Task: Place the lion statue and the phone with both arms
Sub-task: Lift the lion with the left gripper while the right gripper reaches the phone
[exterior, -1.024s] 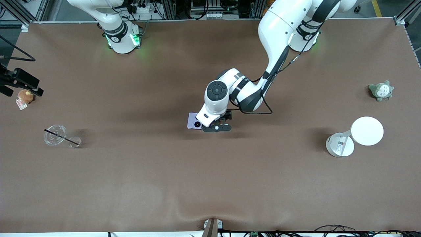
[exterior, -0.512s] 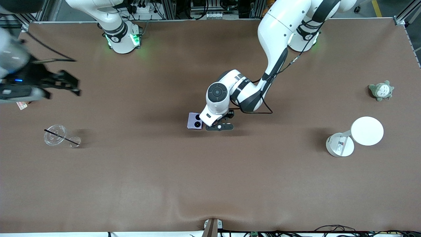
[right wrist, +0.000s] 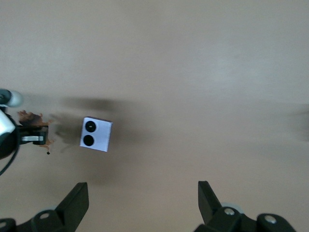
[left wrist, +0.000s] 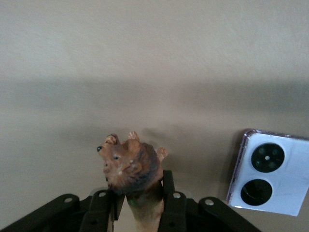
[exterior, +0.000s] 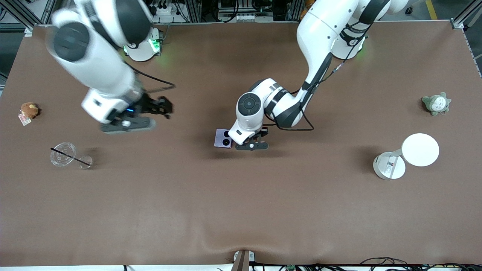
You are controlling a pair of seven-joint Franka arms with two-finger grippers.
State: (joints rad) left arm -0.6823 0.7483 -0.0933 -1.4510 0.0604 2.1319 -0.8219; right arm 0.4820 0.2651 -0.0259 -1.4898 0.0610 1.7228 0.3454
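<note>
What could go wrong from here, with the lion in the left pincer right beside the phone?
1. The left pincer holds the lion low over the table, close beside the phone; lowering or opening could nudge the phone.
2. The lion is gripped by its body with its head sticking out, so it may tip on release.
3. The right pincer is open and up over the table toward the phone; both arms could crowd there.

A robotics lab, plainly. 2 white robot arms are bolted to a wide brown-covered bench (exterior: pixel 241 210), their bases (exterior: pixel 141 47) glowing green. Aluminium framing (exterior: pixel 461 19), power strips and loose cables run along the bench edge by those bases. Well apart from either claw sit odd test props: a plush toy (exterior: pixel 436 104) and a white lamp (exterior: pixel 408 154).
</note>
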